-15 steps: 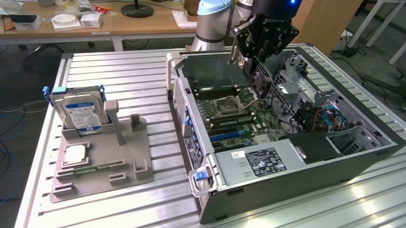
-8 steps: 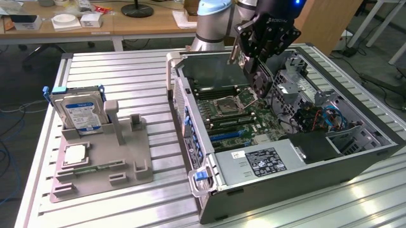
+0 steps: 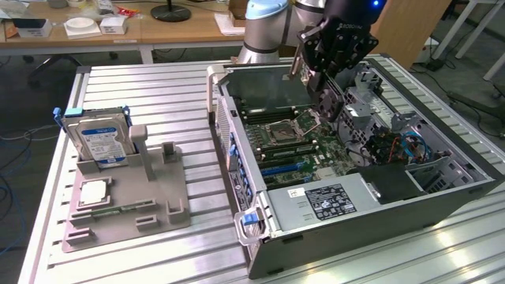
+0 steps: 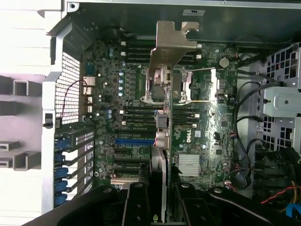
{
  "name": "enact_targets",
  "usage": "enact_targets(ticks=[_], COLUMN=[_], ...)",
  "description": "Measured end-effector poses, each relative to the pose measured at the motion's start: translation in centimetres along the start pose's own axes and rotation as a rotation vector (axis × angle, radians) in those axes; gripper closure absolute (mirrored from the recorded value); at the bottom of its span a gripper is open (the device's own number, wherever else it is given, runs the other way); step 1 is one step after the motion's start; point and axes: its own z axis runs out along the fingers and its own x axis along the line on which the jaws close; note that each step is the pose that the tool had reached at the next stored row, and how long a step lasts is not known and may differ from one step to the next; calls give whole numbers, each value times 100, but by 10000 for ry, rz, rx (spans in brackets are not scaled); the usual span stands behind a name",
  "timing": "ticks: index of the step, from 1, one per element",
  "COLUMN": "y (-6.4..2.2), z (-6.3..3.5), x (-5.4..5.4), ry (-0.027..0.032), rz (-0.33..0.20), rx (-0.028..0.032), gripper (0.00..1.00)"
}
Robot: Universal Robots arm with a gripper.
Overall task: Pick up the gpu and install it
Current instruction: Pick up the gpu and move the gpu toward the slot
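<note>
We hold the gpu (image 4: 169,52) over the open case (image 3: 355,207)
The motherboard (image 3: 304,148) lies bare; the half-closed gripper (image 4: 160,207) clamps the gpu edge-on, bracket end farthest; in the exterior view the blue slot (image 3: 280,168) lies at seven o'clock from it.

Printed white on the motherboard (image 4: 186,136), just past the fingers (image 4: 136,205): "DELL". Power supply sticker (image 3: 325,201) and hard drive label (image 3: 101,142) unreadable.

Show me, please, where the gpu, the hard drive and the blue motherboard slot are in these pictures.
gpu (image 4: 171,40): wrist view, on its silvery metal bracket.
hard drive (image 3: 99,139): exterior view, on its blue label.
blue slot (image 4: 134,140): wrist view, on the middle of the slot.
</note>
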Motion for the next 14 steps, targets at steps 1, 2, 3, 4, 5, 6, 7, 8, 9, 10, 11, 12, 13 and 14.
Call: enact_targets(ticks=[1,2,3,4,5,6,7,8,9,10,11,12,13,14], y=[0,0,0,1,3,4,4,5,5,5,5,5,5,5], z=[6,14,20,24,25,27,29,29,30,30,31,31,31,31], x=[-5,-11,-19,-27,-42,-61,-83,-106,-132,-157,-180,-202,-222,-237], ry=[-37,-81,-117,-145,-149,-150,-152,-152,-152,-152,-152,-151,-151,-152], rz=[0,-1,-3,-4,-4,-4,-5,-4,-3,-3,-4,-5,-5,-5], rx=[7,14,17,22,22,22,21,22,22,21,21,21,23,24], gripper=[73,73,73,73,73,73,73,73,73,73,73,73,73,73])
